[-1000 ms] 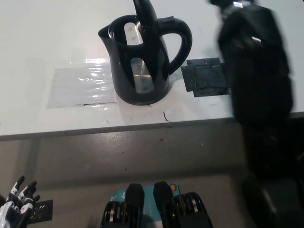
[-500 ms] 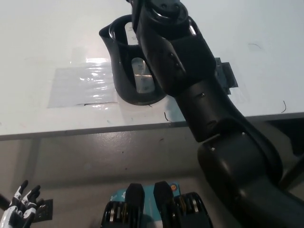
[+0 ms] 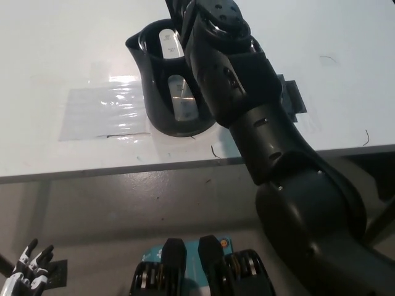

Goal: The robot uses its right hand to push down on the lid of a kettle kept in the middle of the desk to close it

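The black right arm (image 3: pixel 259 129) has swung left over the open kettle (image 3: pixel 166 80); its robot hand is out of view. The left robot hand (image 3: pixel 28 271) is still at lower left, fingers apart.

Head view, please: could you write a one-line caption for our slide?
Black right arm reaches across the open kettle on the white desk; white left hand rests at lower left.

White desk (image 3: pixel 74 55) with its front edge running across the frame, clear glossy tape patch (image 3: pixel 102 112) on the desk surface, dark tape patch (image 3: pixel 293 98) partly hidden at right, grey floor (image 3: pixel 123 209) below the edge, teal object (image 3: pixel 154 254) at bottom centre.
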Available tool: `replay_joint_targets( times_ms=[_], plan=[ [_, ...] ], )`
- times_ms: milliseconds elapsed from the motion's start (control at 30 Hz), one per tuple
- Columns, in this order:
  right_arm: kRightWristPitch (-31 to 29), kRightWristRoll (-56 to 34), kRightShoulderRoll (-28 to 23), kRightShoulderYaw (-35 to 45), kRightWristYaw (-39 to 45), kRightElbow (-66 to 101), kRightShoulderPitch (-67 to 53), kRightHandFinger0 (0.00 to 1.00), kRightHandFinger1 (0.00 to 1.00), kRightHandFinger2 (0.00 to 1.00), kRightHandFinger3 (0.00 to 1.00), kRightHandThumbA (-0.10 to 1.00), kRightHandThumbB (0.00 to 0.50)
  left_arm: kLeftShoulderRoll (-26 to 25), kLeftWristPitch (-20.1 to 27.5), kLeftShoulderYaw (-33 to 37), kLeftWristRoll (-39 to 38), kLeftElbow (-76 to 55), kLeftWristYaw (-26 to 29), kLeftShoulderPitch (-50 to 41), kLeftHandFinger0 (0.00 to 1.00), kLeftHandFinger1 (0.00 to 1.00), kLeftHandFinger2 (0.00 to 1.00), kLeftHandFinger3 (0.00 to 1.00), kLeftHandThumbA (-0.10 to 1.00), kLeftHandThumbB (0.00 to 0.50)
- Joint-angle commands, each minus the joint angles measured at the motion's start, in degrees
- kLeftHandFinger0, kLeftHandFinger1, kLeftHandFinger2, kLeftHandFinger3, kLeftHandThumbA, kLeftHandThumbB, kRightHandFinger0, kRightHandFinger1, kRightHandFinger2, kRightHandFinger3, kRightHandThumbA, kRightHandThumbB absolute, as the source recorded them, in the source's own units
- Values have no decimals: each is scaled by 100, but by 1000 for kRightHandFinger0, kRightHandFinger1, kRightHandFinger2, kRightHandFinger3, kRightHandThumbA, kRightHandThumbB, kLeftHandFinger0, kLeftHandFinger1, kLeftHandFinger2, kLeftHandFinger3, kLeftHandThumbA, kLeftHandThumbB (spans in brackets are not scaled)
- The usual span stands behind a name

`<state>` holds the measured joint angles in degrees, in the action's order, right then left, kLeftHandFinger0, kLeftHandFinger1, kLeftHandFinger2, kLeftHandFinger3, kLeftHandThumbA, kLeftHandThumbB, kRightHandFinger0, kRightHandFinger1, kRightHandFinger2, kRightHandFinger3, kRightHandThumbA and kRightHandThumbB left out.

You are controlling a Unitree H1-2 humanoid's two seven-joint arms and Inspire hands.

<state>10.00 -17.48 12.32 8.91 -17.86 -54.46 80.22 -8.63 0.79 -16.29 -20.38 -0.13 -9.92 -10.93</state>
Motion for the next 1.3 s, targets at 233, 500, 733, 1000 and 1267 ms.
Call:
replay_joint_targets(
  times_ms=[233,500,733,1000,1267],
  plan=[
    [-295,125,-112,70,67,218,626,1000,1000,1000,1000,830,11,-75,141,-36,-169,-141,-124,-121,1000,1000,890,1000,240,172],
    [-303,108,-54,145,16,374,403,1000,1000,1000,1000,805,0,-62,117,18,-123,-131,-111,-66,1000,1000,859,1000,245,190],
    [-707,62,140,250,131,-274,130,1000,1000,1000,1000,808,0,11,58,84,-80,-236,-58,-154,1000,1000,878,1000,265,199],
    [-1500,-174,333,551,581,-1434,15,1000,1000,1000,1000,959,0,-93,18,188,-53,-263,-144,-6,1000,1000,889,1000,267,205],
    [-2248,-109,787,571,1257,-2249,-557,1000,1000,1000,1000,844,0,9,68,303,-128,-233,-128,107,1000,1000,880,1000,270,211]
  ],
)
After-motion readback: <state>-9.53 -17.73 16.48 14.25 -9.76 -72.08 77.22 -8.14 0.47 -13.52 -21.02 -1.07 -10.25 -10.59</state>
